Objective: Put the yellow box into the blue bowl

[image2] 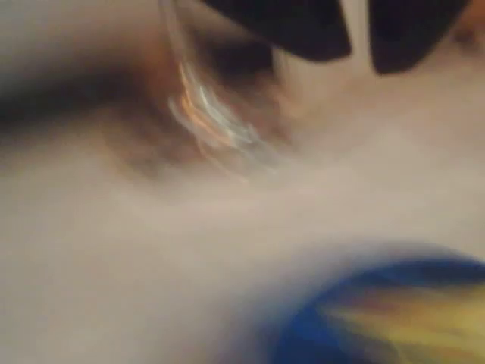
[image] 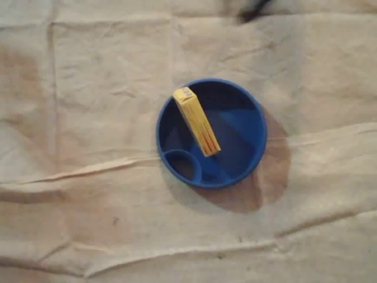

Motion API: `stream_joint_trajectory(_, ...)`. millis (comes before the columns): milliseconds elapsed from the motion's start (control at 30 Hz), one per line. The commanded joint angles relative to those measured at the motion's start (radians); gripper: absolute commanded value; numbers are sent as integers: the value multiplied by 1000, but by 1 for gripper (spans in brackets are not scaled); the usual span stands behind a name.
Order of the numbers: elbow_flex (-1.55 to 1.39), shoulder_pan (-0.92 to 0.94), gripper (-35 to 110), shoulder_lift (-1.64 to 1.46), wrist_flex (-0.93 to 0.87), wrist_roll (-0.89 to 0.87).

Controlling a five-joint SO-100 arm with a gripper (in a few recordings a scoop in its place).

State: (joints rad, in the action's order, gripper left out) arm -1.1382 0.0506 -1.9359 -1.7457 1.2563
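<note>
The yellow box [image: 197, 121] lies inside the blue bowl [image: 250, 127], tilted, with its upper end resting on the bowl's rim at the upper left. A small round compartment [image: 182, 165] sits in the bowl's lower left. A dark bit of my gripper [image: 254, 10] pokes in at the top edge of the overhead view, well away from the bowl. The wrist view is motion-blurred: the black fingers [image2: 303, 26] at the top stand close together with a thin slit between them and nothing held. The blue bowl [image2: 318, 318] with the yellow box [image2: 409, 322] is at the bottom right.
A creased beige cloth [image: 88, 118] covers the whole table, with folds running across it below the bowl. The bowl's shadow [image: 274, 171] falls to its lower right.
</note>
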Motion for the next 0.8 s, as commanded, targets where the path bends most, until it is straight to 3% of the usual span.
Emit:
stream_joint_trajectory(0,-18,-150,0,-239,-9,-296)
stream_joint_trajectory(400,-304,-195,0,-738,3,-897)
stream_joint_trajectory(767,-568,-195,0,-1218,-11,-1078)
